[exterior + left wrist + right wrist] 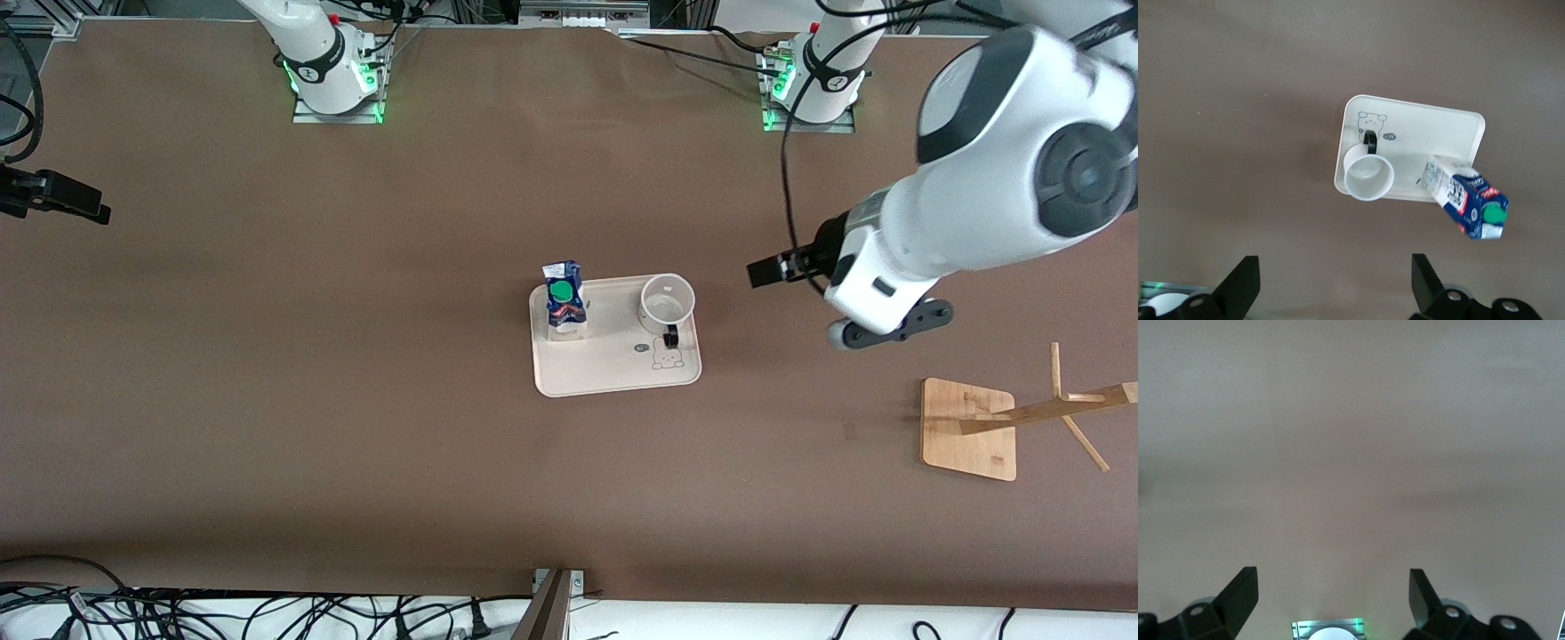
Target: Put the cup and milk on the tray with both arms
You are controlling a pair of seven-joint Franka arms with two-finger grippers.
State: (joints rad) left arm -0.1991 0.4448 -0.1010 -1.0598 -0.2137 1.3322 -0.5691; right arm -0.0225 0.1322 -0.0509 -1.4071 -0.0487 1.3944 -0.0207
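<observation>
The pale cream tray (613,364) (1438,133) lies in the middle of the table with a bunny drawing on it. The blue and white milk (565,300) (1468,200) stands upright on it with its green cap up, at the end toward the right arm. The white cup (666,300) (1368,177) stands beside it on the tray, toward the left arm, black handle toward the front camera. My left gripper (763,270) (1335,258) hangs open and empty over bare table, off the tray toward the left arm's end. My right gripper (1331,572) is open and empty over bare table.
A bamboo stand (969,427) with slanted pegs (1058,409) sits toward the left arm's end, nearer the front camera than the tray. Cables lie along the table's near edge (267,613). The arm bases (333,80) (813,89) stand at the table's back edge.
</observation>
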